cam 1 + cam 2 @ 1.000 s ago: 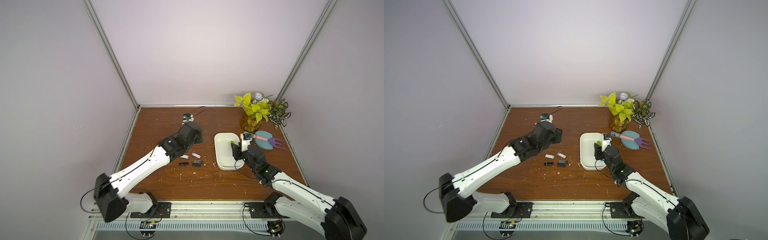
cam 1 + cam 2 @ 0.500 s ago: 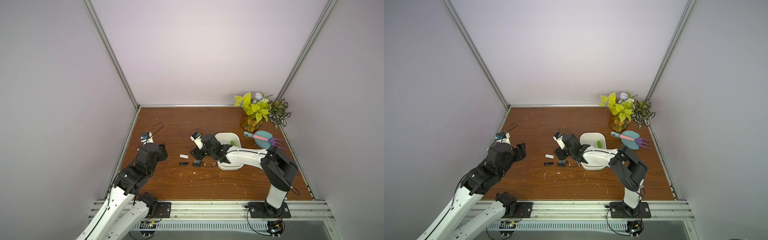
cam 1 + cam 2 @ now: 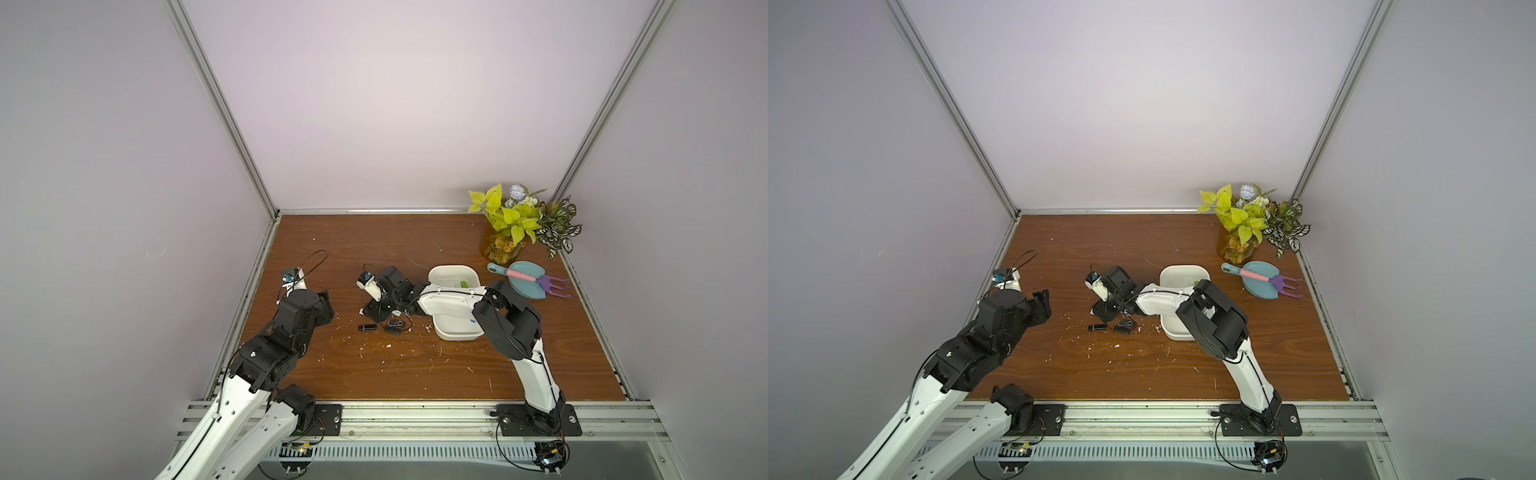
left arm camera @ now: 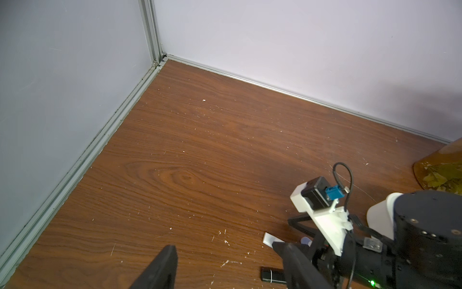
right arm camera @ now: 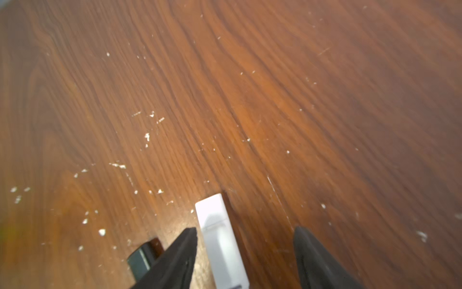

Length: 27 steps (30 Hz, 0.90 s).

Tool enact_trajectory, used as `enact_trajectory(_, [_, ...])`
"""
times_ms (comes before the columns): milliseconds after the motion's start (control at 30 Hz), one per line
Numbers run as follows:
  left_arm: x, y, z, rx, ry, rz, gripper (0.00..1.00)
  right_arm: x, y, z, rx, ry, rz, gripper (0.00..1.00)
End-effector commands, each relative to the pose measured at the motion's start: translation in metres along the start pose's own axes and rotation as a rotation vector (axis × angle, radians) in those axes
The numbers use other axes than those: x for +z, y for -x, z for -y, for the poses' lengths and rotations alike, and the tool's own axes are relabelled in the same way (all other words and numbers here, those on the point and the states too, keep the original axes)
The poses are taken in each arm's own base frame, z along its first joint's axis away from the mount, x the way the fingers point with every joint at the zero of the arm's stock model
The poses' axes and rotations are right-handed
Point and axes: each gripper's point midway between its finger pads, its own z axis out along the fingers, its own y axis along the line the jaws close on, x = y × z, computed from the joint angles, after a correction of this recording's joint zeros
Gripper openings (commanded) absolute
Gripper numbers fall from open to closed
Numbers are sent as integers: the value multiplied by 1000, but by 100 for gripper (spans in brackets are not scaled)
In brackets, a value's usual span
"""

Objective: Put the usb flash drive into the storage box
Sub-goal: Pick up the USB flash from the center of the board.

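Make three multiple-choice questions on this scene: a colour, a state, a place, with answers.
1. Colour of the small piece in the storage box? A black; B green; C pink.
2. The left gripper is: A open, empty; B shut on a drive; C shut, empty.
3. The white flash drive lies: A in the storage box; B in the left gripper; C on the table between the right gripper's open jaws.
Answers: 1 B, green against the white floor. 2 A, jaws apart, nothing between. 3 C, seen in the right wrist view.
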Motion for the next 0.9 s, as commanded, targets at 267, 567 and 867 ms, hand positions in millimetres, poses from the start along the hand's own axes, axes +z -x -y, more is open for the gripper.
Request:
enact_trajectory(267, [1, -2, -2, 6, 5, -1, 67, 3, -27, -12, -87, -11, -105, 44])
enact_trajectory(567, [2, -3, -3, 9, 11, -3, 67, 6, -50, -9, -129, -85, -174, 32])
enact_trajectory(867, [2, -5, 0, 19, 5, -9, 67, 0, -53, -11, -110, -93, -175, 17])
